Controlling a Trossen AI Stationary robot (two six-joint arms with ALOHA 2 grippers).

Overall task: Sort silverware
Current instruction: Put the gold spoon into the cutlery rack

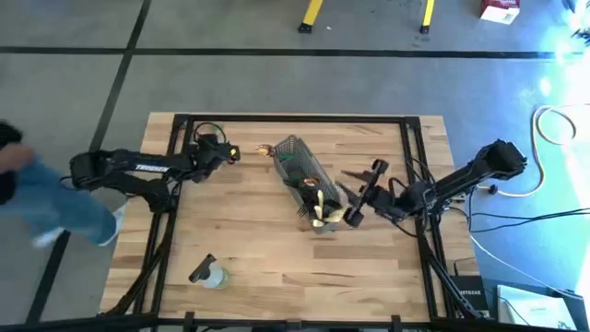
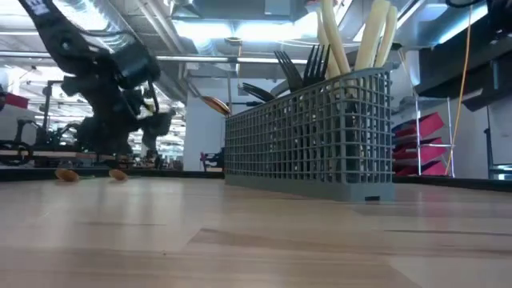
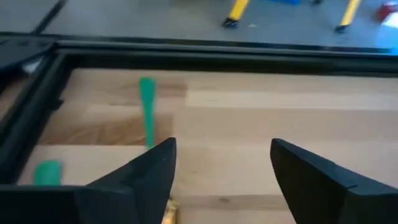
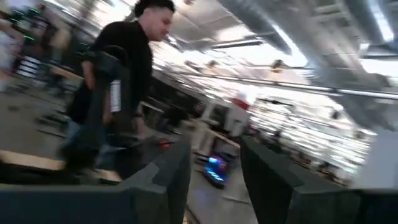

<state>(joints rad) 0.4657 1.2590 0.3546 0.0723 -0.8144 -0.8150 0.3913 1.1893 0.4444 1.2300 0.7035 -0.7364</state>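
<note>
A grey wire-mesh basket [image 1: 297, 166] stands near the middle of the wooden table [image 1: 277, 267], holding pale tan utensils [image 2: 352, 36] and black forks [image 2: 300, 64] upright; in the low view their tops rise above the rim. Just beside the basket's near end, more tan and black pieces [image 1: 318, 207] appear to spill onto the wood, though the overhead view is too coarse to say whether they lie in or out of the basket. The right gripper [image 1: 359, 198] sits close beside this cluster, its fingers [image 4: 168, 180] parted with nothing seen between them. The left gripper [image 1: 229, 153] hovers near the table's far left corner, its fingers [image 3: 149, 174] wide apart and empty; before it a green utensil [image 3: 147, 109] lies flat on the wood close to the black frame rail [image 3: 186, 50], with a second green piece [image 3: 47, 172] near the side rail. A gold spoon head sticks out of the basket's far end. A small clear bottle [image 1: 210, 274] lies by the near edge, with broad bare tabletop around it. A person [image 1: 41, 198] stands off the table's left side.
</note>
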